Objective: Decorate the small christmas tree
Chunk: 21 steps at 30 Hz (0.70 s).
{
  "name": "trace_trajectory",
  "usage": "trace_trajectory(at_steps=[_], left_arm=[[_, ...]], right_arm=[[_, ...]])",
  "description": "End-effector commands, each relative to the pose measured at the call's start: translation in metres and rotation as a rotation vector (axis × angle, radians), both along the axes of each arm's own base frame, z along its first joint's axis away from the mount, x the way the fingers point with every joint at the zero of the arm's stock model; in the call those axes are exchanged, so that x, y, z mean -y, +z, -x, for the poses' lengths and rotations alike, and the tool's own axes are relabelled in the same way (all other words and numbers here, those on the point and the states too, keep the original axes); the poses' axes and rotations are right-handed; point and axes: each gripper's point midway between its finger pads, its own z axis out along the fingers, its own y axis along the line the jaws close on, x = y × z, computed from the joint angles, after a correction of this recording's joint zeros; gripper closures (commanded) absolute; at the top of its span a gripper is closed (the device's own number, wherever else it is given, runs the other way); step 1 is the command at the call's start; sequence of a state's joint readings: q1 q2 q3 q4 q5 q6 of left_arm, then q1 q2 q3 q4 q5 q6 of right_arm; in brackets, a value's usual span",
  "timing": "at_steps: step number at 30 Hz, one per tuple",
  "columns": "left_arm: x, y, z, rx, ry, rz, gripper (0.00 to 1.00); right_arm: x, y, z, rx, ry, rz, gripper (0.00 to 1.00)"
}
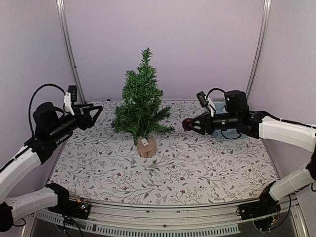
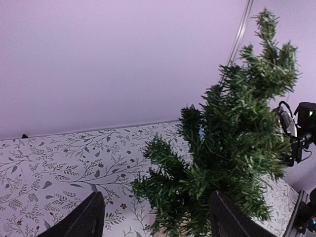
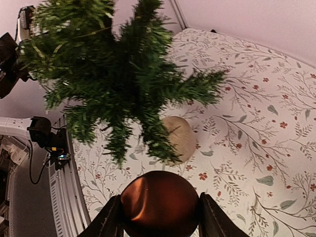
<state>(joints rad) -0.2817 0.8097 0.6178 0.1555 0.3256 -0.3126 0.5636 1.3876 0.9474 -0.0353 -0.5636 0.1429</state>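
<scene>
The small christmas tree stands upright mid-table on its pale wooden stump. A shiny dark-red ball ornament is in my right gripper, which is shut on it, a finger on each side. In the top view this gripper hovers just right of the tree's lower branches, above the cloth. The right wrist view has the tree and stump just beyond the ball. My left gripper hangs left of the tree, apart from it. It is open and empty, with tree branches beyond the fingers.
A floral-patterned cloth covers the table. A pale blue container sits partly hidden behind the right arm. Metal frame posts rise at the back corners. A white tag hangs on the stump.
</scene>
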Motion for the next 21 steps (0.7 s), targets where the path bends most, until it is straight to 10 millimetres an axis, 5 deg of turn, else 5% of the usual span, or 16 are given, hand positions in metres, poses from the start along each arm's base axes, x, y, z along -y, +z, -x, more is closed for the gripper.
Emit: trace_trajectory(at_steps=[1, 8, 13, 21], left_arm=[[0.024, 0.002, 0.033, 0.104, -0.125, -0.073, 0.32], [0.064, 0.001, 0.074, 0.206, -0.312, -0.143, 0.5], [0.087, -0.005, 0.09, 0.235, -0.366, -0.191, 0.59], [0.12, -0.018, 0.095, 0.237, -0.375, -0.251, 0.63]], right_arm=[[-0.025, 0.039, 0.03, 0.085, 0.086, -0.123, 0.6], [-0.062, 0.07, 0.057, 0.124, 0.17, -0.191, 0.6], [-0.088, 0.074, 0.065, 0.139, 0.201, -0.19, 0.6], [-0.098, 0.083, 0.05, 0.148, 0.089, -0.199, 0.61]])
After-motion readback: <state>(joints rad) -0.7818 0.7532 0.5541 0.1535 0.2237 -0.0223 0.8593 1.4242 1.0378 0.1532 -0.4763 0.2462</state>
